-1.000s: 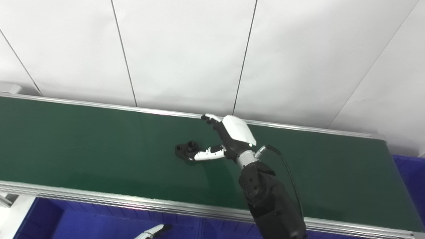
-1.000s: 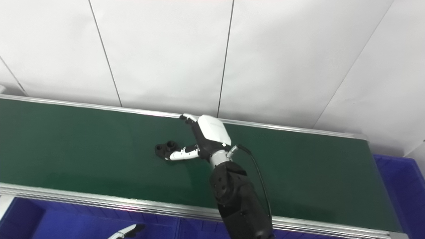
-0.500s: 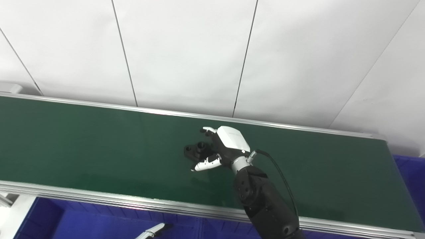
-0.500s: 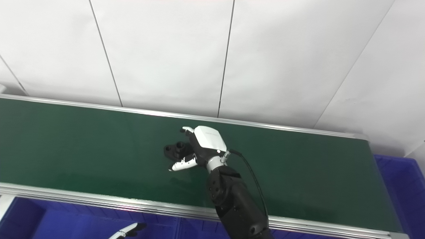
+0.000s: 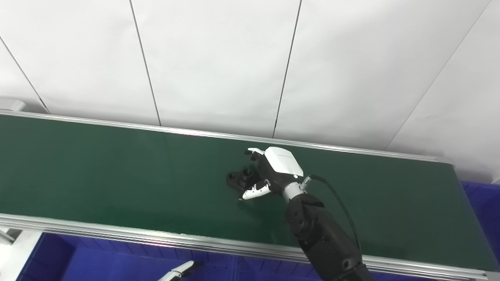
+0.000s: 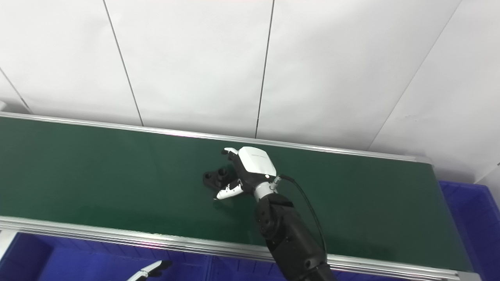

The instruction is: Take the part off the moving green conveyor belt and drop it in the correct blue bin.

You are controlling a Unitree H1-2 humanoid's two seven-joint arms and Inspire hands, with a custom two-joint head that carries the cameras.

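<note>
A small black part [image 5: 237,179] with round bosses lies on the green conveyor belt [image 5: 97,171], near its middle. My right hand [image 5: 273,171] rests low over the belt just right of the part. Its fingers [image 5: 254,151] curl past the part's far side and the thumb [image 5: 256,191] reaches along its near side, still spread, so the hand stands open around the part. The part's right end is hidden under the palm. Of my left hand [image 5: 180,271] only a white and black fingertip shows at the bottom edge, over a blue bin [image 5: 97,261].
A second blue bin [image 5: 484,207] stands past the belt's right end. Silver rails [image 5: 117,234] edge the belt front and back. White wall panels rise behind it. A black cable [image 5: 336,195] loops off my right wrist.
The part has ridden the belt to the right. My right hand came down toward the belt, followed the part rightward, and its thumb drew closer to the part's near side.
</note>
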